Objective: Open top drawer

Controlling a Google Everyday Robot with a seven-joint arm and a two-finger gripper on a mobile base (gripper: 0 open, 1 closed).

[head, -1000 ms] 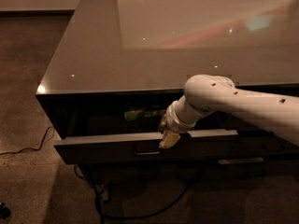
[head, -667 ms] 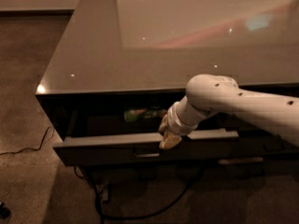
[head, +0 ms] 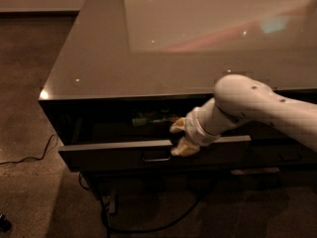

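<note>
The top drawer has a dark glossy front and a small metal bar handle at its centre. It is pulled partway out from under the glossy cabinet top. My gripper sits at the top edge of the drawer front, just right of the handle, on the end of the white arm that reaches in from the right. The inside of the drawer is dark. A small greenish item lies in it at the back.
Another dark drawer front lies below and to the right. A cable runs across the floor at the left. More cables hang under the cabinet. Bare speckled floor lies left of and in front of the cabinet.
The arm's upper part has shifted slightly to the right. The drawer stands about where it was; the gripper has opened and moved slightly up and to the right.
</note>
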